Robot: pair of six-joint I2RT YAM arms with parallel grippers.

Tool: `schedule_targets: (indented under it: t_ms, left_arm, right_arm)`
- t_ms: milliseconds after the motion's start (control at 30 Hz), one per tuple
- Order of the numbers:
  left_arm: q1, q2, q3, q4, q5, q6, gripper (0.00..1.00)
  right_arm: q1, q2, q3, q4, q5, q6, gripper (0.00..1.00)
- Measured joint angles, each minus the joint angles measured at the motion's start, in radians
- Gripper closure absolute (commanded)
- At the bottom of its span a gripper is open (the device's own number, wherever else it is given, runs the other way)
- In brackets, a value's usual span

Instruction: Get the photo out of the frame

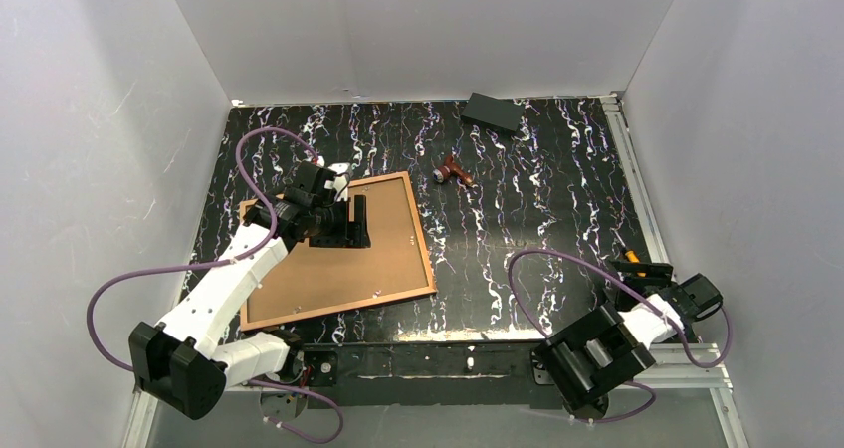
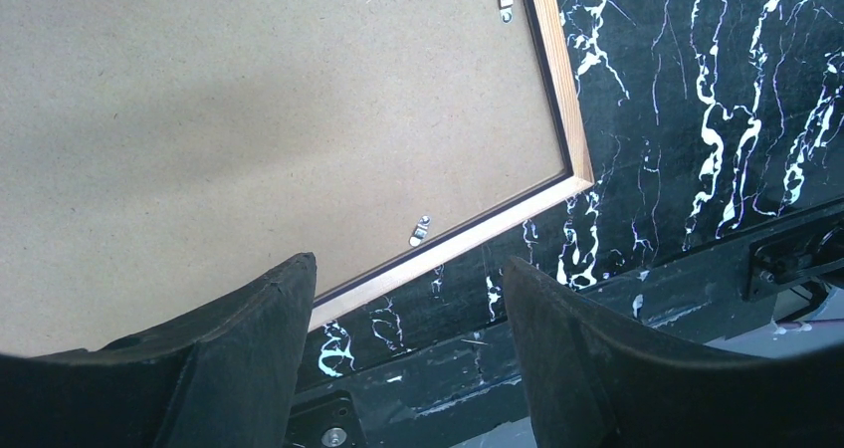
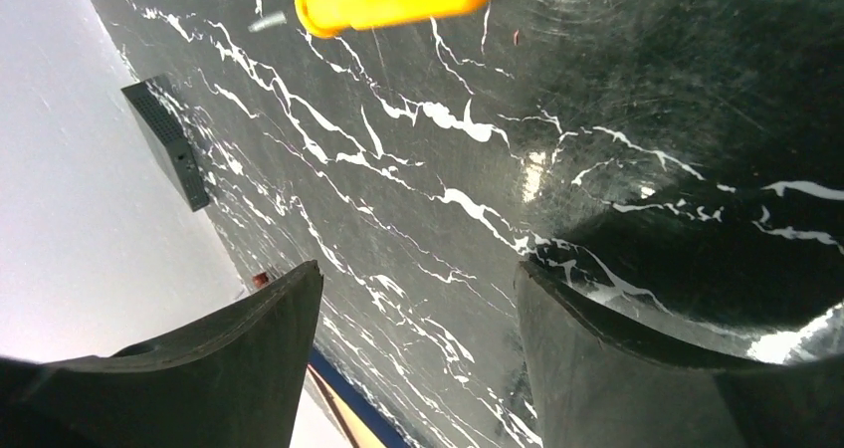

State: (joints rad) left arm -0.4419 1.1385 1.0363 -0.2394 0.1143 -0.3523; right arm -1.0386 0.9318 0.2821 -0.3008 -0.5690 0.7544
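Note:
The frame [image 1: 427, 251] lies face down on the black marbled table at centre left, showing a light wooden rim. The photo's plain brown board back [image 1: 328, 274] fills it; the printed side is hidden. In the left wrist view the board [image 2: 249, 119] sits inside the rim [image 2: 572, 119], with small metal tabs [image 2: 420, 231] at its edge. My left gripper [image 1: 348, 221] is open and empty over the board's far half, also in its own view [image 2: 408, 264]. My right gripper [image 1: 647, 281] is open and empty at the near right, far from the frame, also in its own view [image 3: 418, 269].
A small black block [image 1: 495, 112] lies at the back, also in the right wrist view [image 3: 169, 144]. A small red-brown tool [image 1: 455, 172] lies beside the frame's far right corner. An orange-handled tool [image 1: 637, 259] lies by my right gripper. White walls enclose the table.

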Motion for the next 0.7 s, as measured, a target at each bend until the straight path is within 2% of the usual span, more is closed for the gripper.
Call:
schedule_targets:
  t_ms: [167,300,500,700]
  left_arm:
    - [0.0,-0.005,0.0,0.001,0.007,-0.007,0.32]
    - [0.0,-0.005,-0.002,0.003,0.017,-0.011,0.32]
    - [0.0,-0.005,-0.014,0.006,0.024,-0.016,0.32]
    - [0.0,-0.003,-0.015,0.006,0.024,-0.016,0.32]
  right_arm:
    - [0.025,-0.053,0.051,-0.095,0.025,-0.062,0.19]
    - [0.145,-0.137,0.107,-0.151,0.076,-0.085,0.18]
    - [0.439,-0.192,0.159,-0.175,0.18,-0.078,0.16]
    - [0.772,-0.066,0.257,-0.174,0.301,-0.099,0.16]
